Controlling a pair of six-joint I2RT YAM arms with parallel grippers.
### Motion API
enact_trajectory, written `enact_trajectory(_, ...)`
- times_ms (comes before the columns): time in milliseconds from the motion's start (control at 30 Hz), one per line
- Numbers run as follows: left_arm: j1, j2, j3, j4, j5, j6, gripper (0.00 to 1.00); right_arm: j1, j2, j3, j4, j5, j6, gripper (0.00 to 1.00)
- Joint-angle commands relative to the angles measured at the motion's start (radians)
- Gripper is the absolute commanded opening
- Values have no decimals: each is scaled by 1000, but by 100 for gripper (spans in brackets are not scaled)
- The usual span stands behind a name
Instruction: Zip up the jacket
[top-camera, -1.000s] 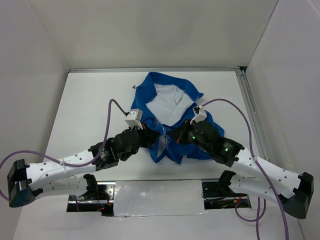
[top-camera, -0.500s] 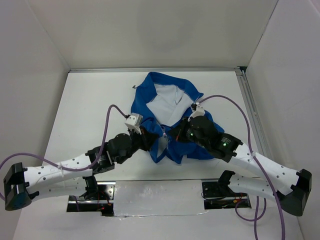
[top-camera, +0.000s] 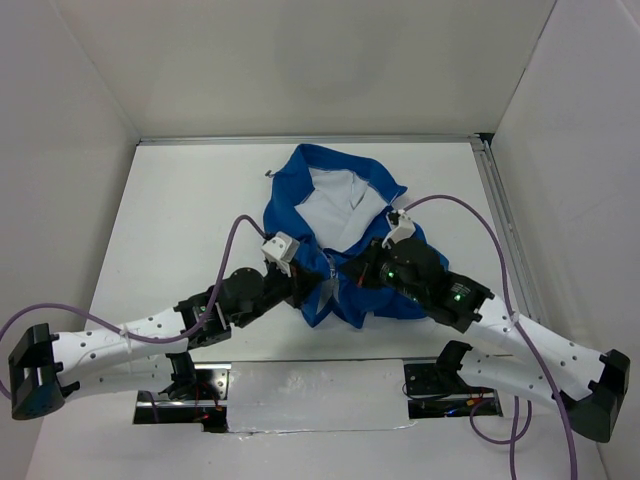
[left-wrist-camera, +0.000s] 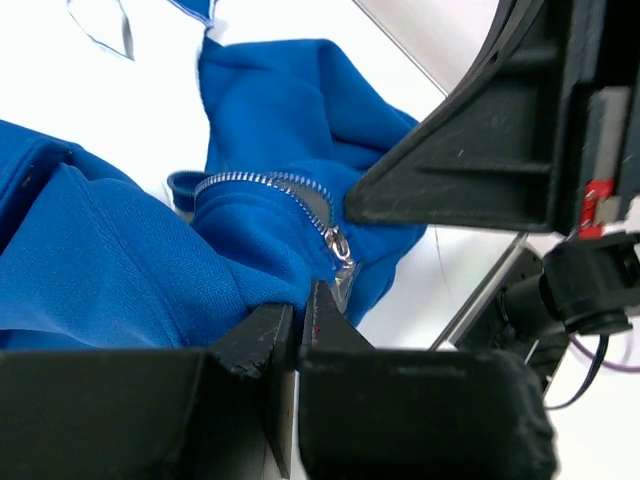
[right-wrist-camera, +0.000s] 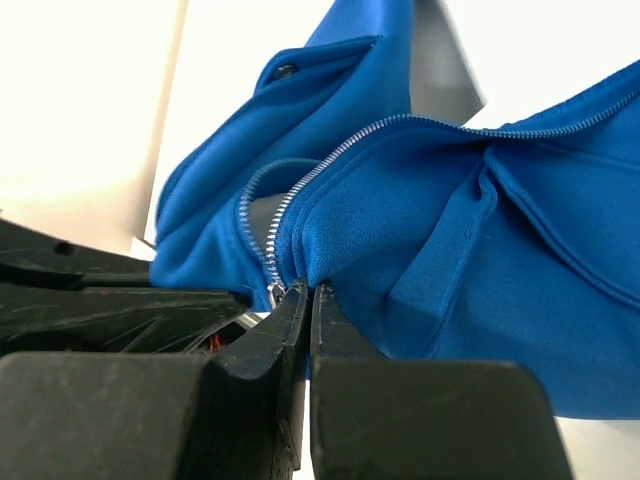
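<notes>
At the jacket's lower front edge, the left gripper (left-wrist-camera: 297, 318) has its two fingers pressed together on a fold of blue cloth. The single silver zipper slider (left-wrist-camera: 338, 245) sits just at 1 o'clock of the fingertips in the left wrist view. The right gripper (right-wrist-camera: 308, 295) is likewise closed, pinching the blue hem where the zipper begins. From that pinch, two rows of silver zipper teeth (right-wrist-camera: 400, 124) run apart: one curls toward 11 o'clock, the other climbs toward 2 o'clock.

Seen from above, the two grippers meet nearly tip to tip over the bottom of the one jacket (top-camera: 283, 200). It lies crumpled on the white table (top-camera: 170, 220), spreading toward 12 o'clock from the fingers. Its collar is at the far end and its white lining is open to view.

Two arms reach in, the left from 8 o'clock and the right from 4 o'clock. Two purple cables (top-camera: 452, 198), one per arm, loop up over the wrists.
</notes>
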Motion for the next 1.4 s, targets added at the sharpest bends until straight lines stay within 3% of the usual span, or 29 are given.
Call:
enact_trajectory(0, -7, 1, 38, 45, 64, 47, 0, -6, -42, -3, 102, -1, -29, 0)
enact_trajectory(100, -5, -12, 53, -30, 117, 42, 0, -8, -49, 3, 106, 2, -52, 0)
enact_trajectory(433, -7, -61, -20, -60, 444, 168, 0, -91, -47, 14, 122, -65, -108, 0)
enact_trajectory(533, -8, -72, -28, -69, 472, 179, 0, -120, -42, 11, 121, -94, -107, 0)
enact_trajectory(700, -7, -55, -10, -150, 351, 124, 0, -135, -55, -13, 126, -146, -115, 0)
enact_trajectory(733, -7, -48, 1, -174, 325, 75, 0, -135, -55, -15, 116, -160, -122, 0)
enact_trajectory(767, -7, -8, 45, -269, 198, -24, 0, -132, -41, -23, 78, -210, -139, 0)
enact_trajectory(867, -8, 47, 108, -369, 102, -115, 0, -134, -29, -40, 54, -240, -159, 0)
enact_trajectory(1133, -7, 208, 377, -697, 78, -310, 0, -106, -6, -20, -34, -225, -240, 26)
enact_trajectory(1300, -5, 233, 458, -802, 55, -401, 0, -68, 14, 17, -105, -163, -303, 52)
enact_trajectory(1367, -5, 253, 495, -881, 27, -461, 0, -16, 22, 40, -143, -65, -314, 62)
